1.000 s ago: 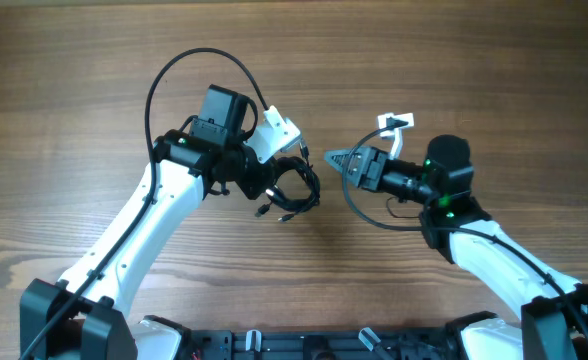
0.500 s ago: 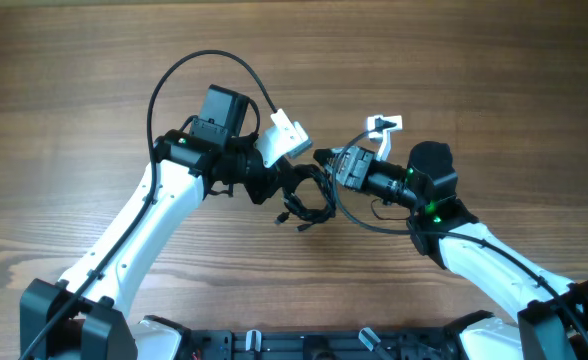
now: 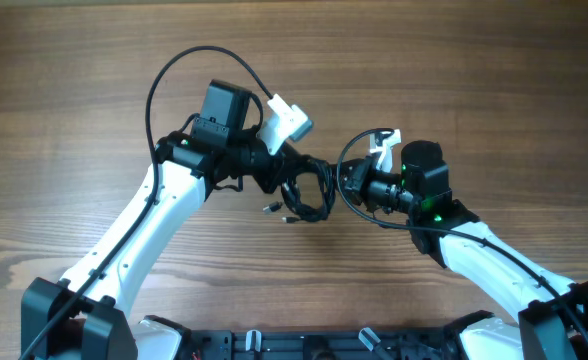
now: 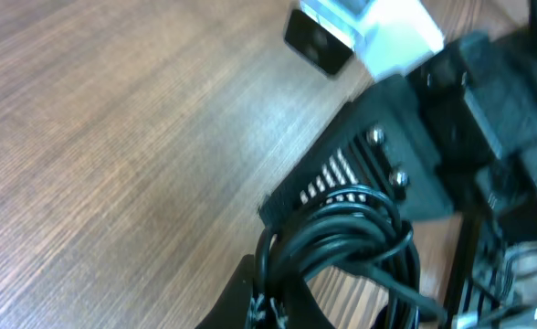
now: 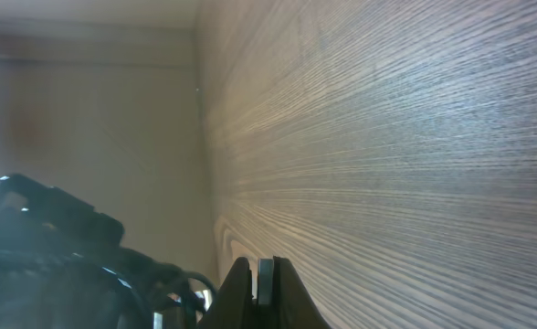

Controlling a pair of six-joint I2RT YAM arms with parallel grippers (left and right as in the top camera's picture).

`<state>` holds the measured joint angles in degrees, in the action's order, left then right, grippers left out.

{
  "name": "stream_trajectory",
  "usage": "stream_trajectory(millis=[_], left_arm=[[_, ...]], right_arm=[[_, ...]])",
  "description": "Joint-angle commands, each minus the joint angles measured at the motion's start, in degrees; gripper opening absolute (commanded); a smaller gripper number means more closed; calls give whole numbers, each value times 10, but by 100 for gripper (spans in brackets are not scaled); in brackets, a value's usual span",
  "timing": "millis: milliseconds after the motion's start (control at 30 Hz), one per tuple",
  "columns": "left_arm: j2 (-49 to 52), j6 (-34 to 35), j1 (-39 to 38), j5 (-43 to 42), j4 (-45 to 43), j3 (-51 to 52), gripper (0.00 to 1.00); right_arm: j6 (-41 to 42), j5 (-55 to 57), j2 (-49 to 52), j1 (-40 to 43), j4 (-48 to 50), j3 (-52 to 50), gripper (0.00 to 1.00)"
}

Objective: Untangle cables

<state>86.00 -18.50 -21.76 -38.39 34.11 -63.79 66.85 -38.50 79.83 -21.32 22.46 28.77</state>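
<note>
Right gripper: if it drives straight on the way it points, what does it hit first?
The right gripper points left at the bunched cables. It would meet them first, then the left gripper holding them. Height is hard to judge from overhead.

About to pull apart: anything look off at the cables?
Maybe: the right end effector is shut with no wire seen at its tips; the cables bunch beside it, in the left end effector.

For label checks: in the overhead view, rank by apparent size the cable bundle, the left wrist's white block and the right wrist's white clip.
1. cable bundle
2. white block
3. white clip
Differing heights above the table make the last two less sure.
</note>
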Motion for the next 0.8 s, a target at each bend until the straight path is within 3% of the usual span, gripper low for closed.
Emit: stream_trajectory(millis=[0,133,467,667,700,733,767], left_arm=[[-5,89,2,11,-42,-8,4],[-5,90,2,21,-45,-8,4],[-5,222,1,61,-78,-8,4],[-5,222,1,62,-95,-8,4],[-5,222,1,64,-96,-8,4],[-5,222,1,82,-95,-8,4],[-5,222,2,113,-92,-8,4]], right_arm=[[18,-29,7,-4,-9,0,5],[28,-79,6,-4,-7,0,5],[19,-126,6,-8,-6,0,8],[2,-120,6,-32,17,0,14],[-4,-116,6,-32,39,0,18],[-35,-103,6,-32,52,0,30],[-69,-83,6,-29,49,0,53]])
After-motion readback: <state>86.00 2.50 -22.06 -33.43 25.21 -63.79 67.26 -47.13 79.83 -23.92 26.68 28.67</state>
